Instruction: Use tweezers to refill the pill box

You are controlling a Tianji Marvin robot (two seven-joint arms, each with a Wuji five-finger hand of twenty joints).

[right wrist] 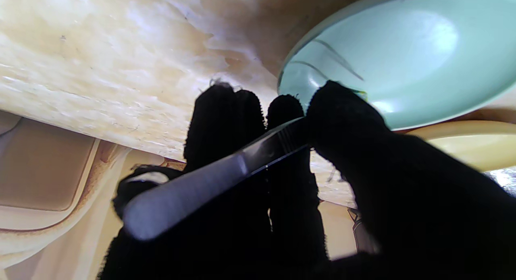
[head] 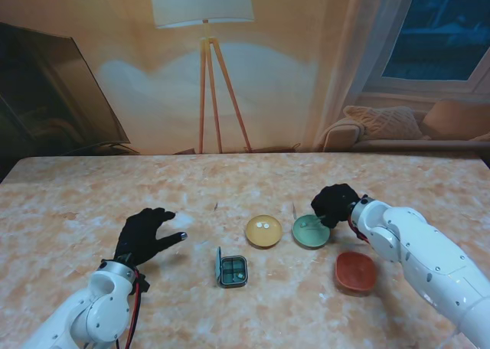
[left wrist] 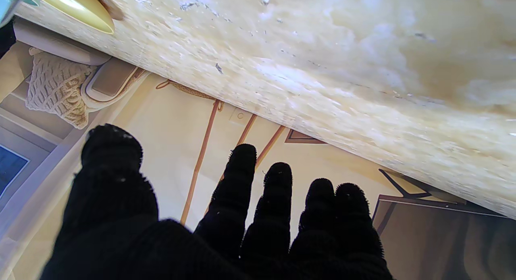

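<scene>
A small dark pill box lies open in the middle of the table. Beyond it stand a yellow dish holding two white pills and, to its right, a pale green dish. My right hand, in a black glove, is over the green dish's far right rim, shut on metal tweezers. The tweezer tips reach toward the green dish and are hidden by my thumb. My left hand hovers open to the left of the pill box, fingers spread.
A red dish sits on the right, nearer to me than the green one, beside my right forearm. A thin pale sliver lies just beyond the green dish. The table's far edge meets a printed room backdrop.
</scene>
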